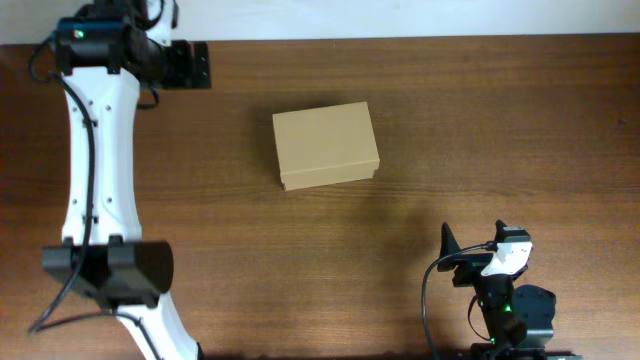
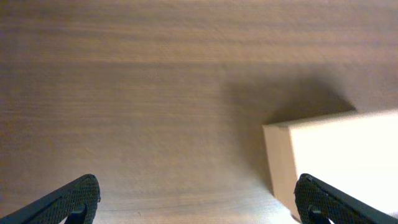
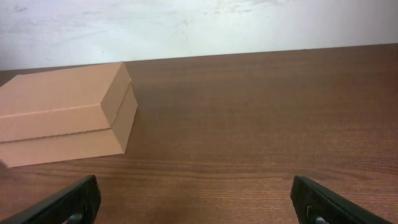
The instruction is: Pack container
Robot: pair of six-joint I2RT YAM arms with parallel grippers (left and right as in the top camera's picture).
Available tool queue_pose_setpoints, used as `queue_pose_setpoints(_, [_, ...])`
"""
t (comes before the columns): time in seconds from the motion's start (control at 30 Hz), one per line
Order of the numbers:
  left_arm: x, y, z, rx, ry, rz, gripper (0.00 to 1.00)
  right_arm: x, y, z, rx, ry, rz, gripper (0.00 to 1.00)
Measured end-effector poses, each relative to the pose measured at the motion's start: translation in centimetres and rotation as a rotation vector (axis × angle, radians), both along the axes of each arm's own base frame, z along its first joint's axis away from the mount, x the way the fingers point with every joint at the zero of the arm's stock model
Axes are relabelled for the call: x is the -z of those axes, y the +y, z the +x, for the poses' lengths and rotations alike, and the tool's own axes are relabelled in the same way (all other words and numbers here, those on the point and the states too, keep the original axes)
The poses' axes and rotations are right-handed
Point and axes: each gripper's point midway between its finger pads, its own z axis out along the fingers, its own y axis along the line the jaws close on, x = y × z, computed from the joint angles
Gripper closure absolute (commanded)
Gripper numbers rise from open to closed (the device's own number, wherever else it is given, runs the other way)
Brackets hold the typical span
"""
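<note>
Left gripper [image 2: 198, 186]: jaws spread wide, nothing between them, bare table [image 2: 124, 93] beneath. Right gripper [image 3: 194, 186]: likewise fully spread and empty, low over the wood. Neither touches anything.

In the overhead view, the container [image 1: 326, 146] lies just above centre. It is at about 4 o'clock from the left gripper and about 10 o'clock from the right, well apart from both. Its flap lid is down, and the lid's lip overlaps the base along the 6 o'clock side. Its contents are hidden, and no loose items to pack are in view.

Step in hand, as a judgement: both arms stand off, so this is either before opening or after closing; the pictures do not settle which. If opening is next, one finger must catch under the lip at the 6 o'clock edge while the other arm steadies the light base against sliding.
</note>
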Motion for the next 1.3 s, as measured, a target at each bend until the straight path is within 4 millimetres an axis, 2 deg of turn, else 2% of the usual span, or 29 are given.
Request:
queue_pose_setpoints(0.07, [-0.3, -1.4, -2.0, 0.032, 0.012, 0.001, 0.0, 0.0, 0.0, 0.0, 0.0, 0.0, 0.0, 0.01])
queue_pose_setpoints(0.13, [-0.9, -3.1, -5.2, 0.074, 0.019, 0.001, 0.0, 0.0, 0.0, 0.0, 0.0, -0.001, 0.0, 0.01])
queue_pose_setpoints(0.2, [-1.6, -4.5, -9.1, 0.119, 0.018, -0.001, 0.0, -0.1, 0.0, 0.0, 0.001, -0.003, -0.001, 0.01])
queue_pose_setpoints(0.27, [-2.0, -5.1, -13.2, 0.151, 0.007, -0.003, 0.0, -0.1, -0.1, 0.0, 0.003, -0.003, 0.0, 0.01])
queue_pose_setpoints(0.33, [-1.9, -4.8, -17.0, 0.158, -0.004, -0.004, 0.0, -0.1, -0.1, 0.0, 0.004, -0.003, -0.001, 0.01])
queue_pose_setpoints(0.4, [-0.9, -4.1, -20.8, 0.155, -0.006, -0.002, 0.0, 0.0, -0.1, 0.0, 0.005, -0.003, -0.001, 0.01])
queue_pose_setpoints(0.47, [0.5, -3.6, -23.5, 0.151, -0.005, -0.003, 0.0, 0.0, -0.1, 0.0, 0.007, -0.002, -0.001, 0.01])
queue_pose_setpoints(0.57, [4.0, -2.4, -27.3, 0.122, 0.016, 0.0, 0.0, 0.0, -0.1, 0.0, 0.007, -0.002, -0.002, 0.01])
queue_pose_setpoints(0.63, [5.5, -1.6, -27.7, 0.089, -0.058, 0.005, 0.0, 0.0, -0.1, 0.0, 0.008, -0.003, -0.002, 0.01])
queue_pose_setpoints(0.8, [7.8, 0.0, -28.1, 0.016, -0.252, 0.034, 0.0, 0.0, -0.2, 0.0, 0.009, -0.003, -0.002, 0.01])
queue_pose_setpoints(0.87, [8.4, 0.2, -27.6, 0.004, -0.326, 0.04, 0.0, 0.0, -0.2, 0.0, 0.01, -0.002, -0.001, 0.01])
queue_pose_setpoints(1.0, [7.6, 0.4, -25.9, -0.011, -0.505, 0.044, 0.0, 0.0, -0.2, 0.0, 0.01, -0.002, -0.002, 0.01])
queue_pose_setpoints(1.13, [6.0, 1.1, -25.5, -0.047, -0.633, 0.063, 0.01, 0.0, -0.2, 0.0, 0.01, -0.002, -0.003, 0.01])
queue_pose_setpoints(1.2, [6.1, 1.7, -25.7, -0.074, -0.656, 0.08, 0.0, 0.0, -0.2, 0.0, 0.01, -0.002, -0.002, 0.01])
queue_pose_setpoints(1.3, [7.5, 2.4, -25.9, -0.107, -0.649, 0.103, 0.0, 0.0, -0.2, 0.0, 0.011, -0.002, -0.002, 0.01])
